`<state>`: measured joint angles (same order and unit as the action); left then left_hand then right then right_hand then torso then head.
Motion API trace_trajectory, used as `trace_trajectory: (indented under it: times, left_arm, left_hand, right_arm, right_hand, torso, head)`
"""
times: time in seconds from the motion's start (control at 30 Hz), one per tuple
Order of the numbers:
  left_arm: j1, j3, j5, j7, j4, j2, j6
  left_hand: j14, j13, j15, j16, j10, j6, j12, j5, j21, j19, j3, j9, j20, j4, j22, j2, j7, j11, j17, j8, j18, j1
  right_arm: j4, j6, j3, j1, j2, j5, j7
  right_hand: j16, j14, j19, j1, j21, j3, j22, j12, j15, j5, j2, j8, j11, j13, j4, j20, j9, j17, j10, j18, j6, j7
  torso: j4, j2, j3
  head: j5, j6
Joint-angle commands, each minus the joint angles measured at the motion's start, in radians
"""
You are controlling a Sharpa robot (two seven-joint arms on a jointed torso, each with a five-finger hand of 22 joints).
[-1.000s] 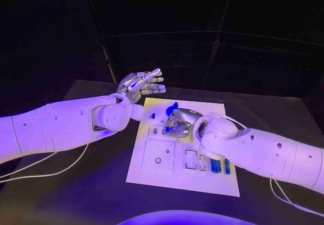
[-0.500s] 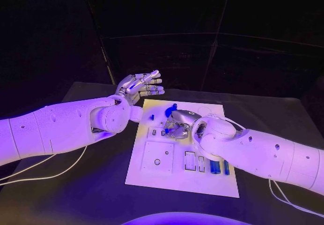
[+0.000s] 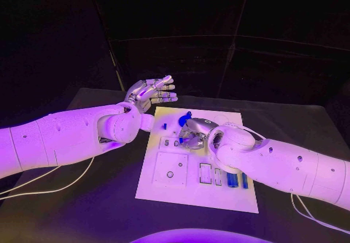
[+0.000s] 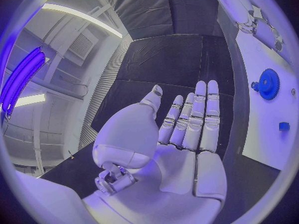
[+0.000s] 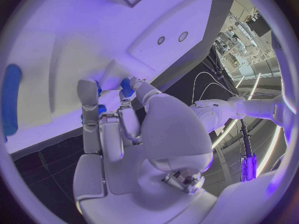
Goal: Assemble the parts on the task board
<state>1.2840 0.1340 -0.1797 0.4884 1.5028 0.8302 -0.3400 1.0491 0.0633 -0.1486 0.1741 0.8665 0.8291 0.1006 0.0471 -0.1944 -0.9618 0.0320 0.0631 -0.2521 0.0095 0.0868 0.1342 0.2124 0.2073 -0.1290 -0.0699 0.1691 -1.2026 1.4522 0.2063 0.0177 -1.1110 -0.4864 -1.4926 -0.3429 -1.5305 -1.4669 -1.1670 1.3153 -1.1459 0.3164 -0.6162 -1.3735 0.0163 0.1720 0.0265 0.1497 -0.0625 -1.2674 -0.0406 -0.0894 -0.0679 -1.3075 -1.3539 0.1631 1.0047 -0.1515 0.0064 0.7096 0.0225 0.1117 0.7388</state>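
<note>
1. White task board [image 3: 191,190] at mid-table: assembly appears partly done; blue parts [image 3: 232,179] sit in near-edge slots, others unplaced.
2. Left hand [image 3: 149,91] raised beyond the board's far corner, fingers apart, holding nothing.
3. Right hand [image 3: 192,132] fingertips [image 5: 93,97] pinch a small blue part [image 5: 126,87] above the board.

The task board [image 3: 195,174] is viewed from overhead; it is shared, close up, by both wrist views.
</note>
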Motion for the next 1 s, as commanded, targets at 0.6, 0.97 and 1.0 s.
trace_trajectory:
  times: [0.6,0.97,1.0]
  left_arm:
    - [0.002,-0.001,0.004,0.005,0.003,0.001,0.004]
    - [0.002,-0.001,0.004,0.004,0.003,0.002,0.006]
    - [0.002,-0.001,0.004,0.004,0.003,0.002,0.006]
  left_hand:
    - [0.004,0.000,-0.003,-0.007,0.006,0.002,-0.002,0.006,0.008,-0.006,-0.002,0.001,-0.003,-0.006,-0.002,0.005,0.044,0.000,0.001,-0.001,0.011,-0.003]
    - [0.003,0.000,-0.003,-0.008,0.006,0.003,-0.002,0.006,0.009,-0.006,-0.002,0.001,-0.003,-0.006,-0.002,0.005,0.044,0.000,0.001,-0.001,0.011,-0.002]
    - [0.003,0.000,-0.003,-0.008,0.006,0.003,-0.002,0.006,0.009,-0.006,-0.002,0.001,-0.003,-0.006,-0.002,0.005,0.044,0.000,0.001,-0.001,0.011,-0.002]
  right_arm:
    - [-0.001,-0.067,0.003,0.003,-0.002,-0.015,-0.035]
    - [0.000,-0.051,0.004,0.003,-0.002,-0.015,-0.036]
    - [-0.001,-0.043,0.004,0.003,-0.002,-0.015,-0.038]
  right_hand:
    - [0.007,-0.074,0.012,-0.033,0.012,-0.002,0.012,0.012,-0.010,0.024,0.040,-0.018,-0.008,0.011,-0.002,-0.008,0.002,-0.124,0.016,-0.003,-0.033,-0.007]
    - [0.008,-0.074,0.014,-0.068,0.017,-0.035,0.019,0.012,-0.013,0.028,0.061,-0.020,-0.010,0.013,0.015,-0.012,0.000,-0.121,0.017,-0.002,-0.041,-0.007]
    - [0.009,-0.074,0.014,-0.078,0.019,-0.048,0.021,0.012,-0.013,0.027,0.067,-0.021,-0.010,0.014,0.021,-0.012,0.000,-0.120,0.019,-0.002,-0.044,-0.007]
  torso:
    - [-0.0006,0.000,-0.0003]
    - [-0.0004,0.000,-0.0001]
    - [-0.0005,0.000,-0.0001]
  head:
    - [-0.002,0.003]
    - [-0.003,0.003]
    - [-0.003,0.002]
